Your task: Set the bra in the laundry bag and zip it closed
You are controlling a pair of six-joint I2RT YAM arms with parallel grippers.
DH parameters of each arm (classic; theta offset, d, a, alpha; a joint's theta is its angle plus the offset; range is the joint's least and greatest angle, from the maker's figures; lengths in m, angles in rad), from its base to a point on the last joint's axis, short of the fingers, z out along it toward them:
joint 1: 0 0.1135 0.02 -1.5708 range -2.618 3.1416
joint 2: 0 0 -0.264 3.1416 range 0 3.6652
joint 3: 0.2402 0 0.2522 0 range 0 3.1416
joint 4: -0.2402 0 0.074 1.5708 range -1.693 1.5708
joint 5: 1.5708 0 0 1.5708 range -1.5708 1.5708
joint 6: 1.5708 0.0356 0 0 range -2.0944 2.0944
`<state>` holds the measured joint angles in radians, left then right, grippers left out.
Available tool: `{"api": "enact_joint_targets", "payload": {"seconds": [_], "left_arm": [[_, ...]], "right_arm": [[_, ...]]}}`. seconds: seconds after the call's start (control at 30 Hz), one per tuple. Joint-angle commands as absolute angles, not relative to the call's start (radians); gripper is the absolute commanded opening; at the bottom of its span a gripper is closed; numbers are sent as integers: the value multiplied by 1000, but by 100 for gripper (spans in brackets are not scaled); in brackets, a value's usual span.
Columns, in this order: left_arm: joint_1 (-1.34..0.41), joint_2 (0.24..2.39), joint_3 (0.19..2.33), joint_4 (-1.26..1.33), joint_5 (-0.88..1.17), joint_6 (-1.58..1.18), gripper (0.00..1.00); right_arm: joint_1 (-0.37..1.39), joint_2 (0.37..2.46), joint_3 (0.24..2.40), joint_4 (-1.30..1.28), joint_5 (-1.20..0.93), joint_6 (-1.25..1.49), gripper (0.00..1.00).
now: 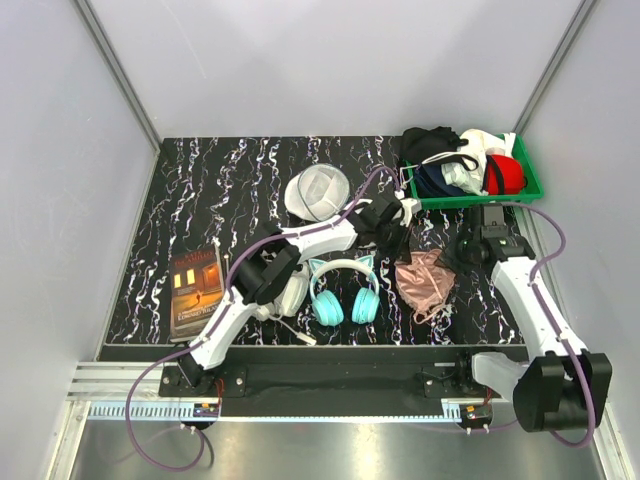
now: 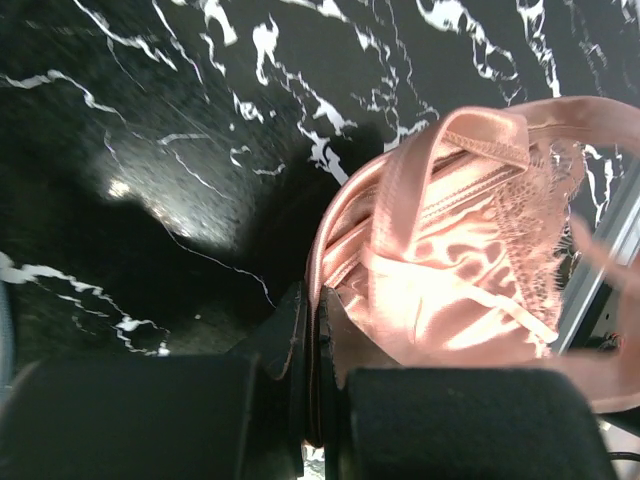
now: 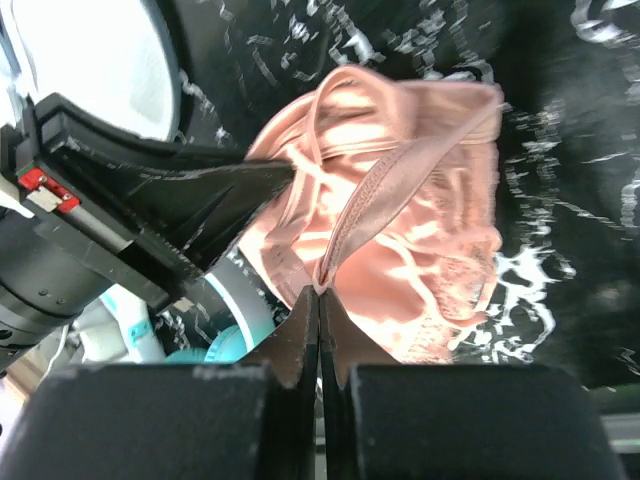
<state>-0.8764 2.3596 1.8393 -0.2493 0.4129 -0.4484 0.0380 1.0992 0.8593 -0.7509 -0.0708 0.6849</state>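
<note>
Pink bra (image 3: 420, 230) is clamped in left gripper (image 2: 310, 315) and right gripper (image 3: 319, 300) (jaws together).

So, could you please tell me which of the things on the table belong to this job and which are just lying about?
Part of the job:
- bra, pinched by the left gripper and the right gripper
- laundry bag

Just lying about:
- headphones
- book
- green bin of clothes

overhead looks down; both close wrist views share the bra (image 2: 440, 280).
</note>
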Motion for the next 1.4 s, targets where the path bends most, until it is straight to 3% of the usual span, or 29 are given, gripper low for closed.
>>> {"api": "enact_joint_targets", "payload": {"seconds": [0.0,0.27,0.37,0.5,0.7,0.73,0.8,1.03,1.37], "left_arm": [[-871,2321,1882,-244,391,-452,0],[-862,2335,1878,-193,442,-469,0],[-847,2347,1859,-169,472,-505,0],[-830,2338,1830,-158,472,-500,0],[-799,2344,1816,-138,502,-497,0],[-793,2344,1813,-137,506,-495,0],[-788,2344,1813,-133,511,-489,0],[-770,2364,1822,-126,543,-497,0],[-765,2370,1804,-89,584,-522,0]], "right_arm": [[54,1140,832,-684,-185,684,0],[55,1339,778,-531,-250,654,1],[54,1364,799,-554,-272,620,16],[55,1306,813,-610,-244,601,44],[52,1184,854,-712,-230,600,70],[48,1175,856,-719,-223,600,84],[20,1145,844,-719,-210,600,98],[-66,1083,635,-445,-287,653,100],[-69,1110,295,237,-385,830,100]]}}
